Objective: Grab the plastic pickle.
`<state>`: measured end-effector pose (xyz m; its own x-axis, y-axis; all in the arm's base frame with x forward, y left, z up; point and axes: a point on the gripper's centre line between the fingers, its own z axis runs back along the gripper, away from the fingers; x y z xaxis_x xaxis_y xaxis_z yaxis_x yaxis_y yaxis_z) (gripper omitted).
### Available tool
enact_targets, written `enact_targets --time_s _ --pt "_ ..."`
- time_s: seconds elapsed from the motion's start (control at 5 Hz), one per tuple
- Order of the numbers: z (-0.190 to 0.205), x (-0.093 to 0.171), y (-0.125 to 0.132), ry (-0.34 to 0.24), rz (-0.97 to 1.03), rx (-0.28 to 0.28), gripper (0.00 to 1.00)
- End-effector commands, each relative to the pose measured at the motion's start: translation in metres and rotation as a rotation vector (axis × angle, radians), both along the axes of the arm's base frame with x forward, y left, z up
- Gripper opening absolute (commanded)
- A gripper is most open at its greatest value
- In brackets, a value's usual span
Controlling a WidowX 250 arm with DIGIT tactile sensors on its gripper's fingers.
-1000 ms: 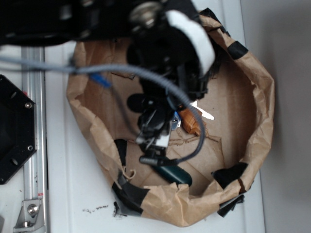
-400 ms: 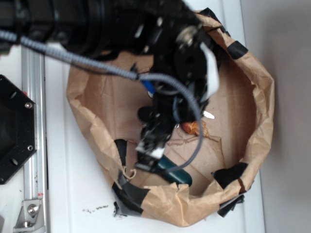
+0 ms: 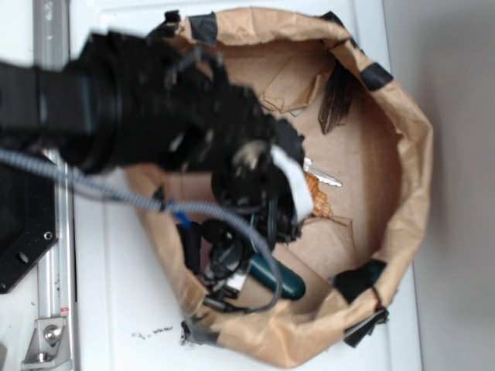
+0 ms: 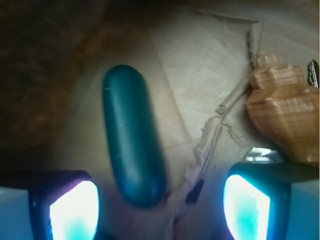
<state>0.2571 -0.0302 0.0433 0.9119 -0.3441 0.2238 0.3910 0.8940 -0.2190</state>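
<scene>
Gripper [image 4: 160, 200] is spread wide and has hold of nothing; in the wrist view the two lit fingertips [image 4: 72, 210] sit at the bottom corners with clear gap between them. The plastic pickle [image 4: 132, 135] lies on the brown paper floor with its near end reaching into that gap, closer to the left finger, not touching either pad as far as I can tell. It runs lengthwise away from the gripper, so the fingers line up along its long sides, probably set up that way to close across its width.

The seashell [image 4: 285, 110] is off to the right, just beyond the right finger, with a small metal bit peeking beside it; it sits close enough to get bumped by a sloppy close.

Exterior view: arm blurred, gripper [image 3: 232, 274] down inside the paper bag [image 3: 410, 170] at its near-left side, pickle [image 3: 282, 282] poking out to its right along the near wall. Seashell [image 3: 317, 197] mid-bag, feather [image 3: 336, 97] at the far side, well apart. The bag's crumpled walls keep everything corralled. Grab not yet made; judging by position, a bit more descent, then close.
</scene>
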Motion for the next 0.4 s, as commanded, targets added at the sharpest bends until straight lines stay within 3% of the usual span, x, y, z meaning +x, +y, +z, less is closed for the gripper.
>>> enact_targets --time_s 0.0,0.2 --pt "-0.0115 0.0043 -0.0472 -0.122 -0.184 0.066 1.00" --pt "-0.0035 0.0108 -0.0430 -0.168 -0.151 0.111 1.00"
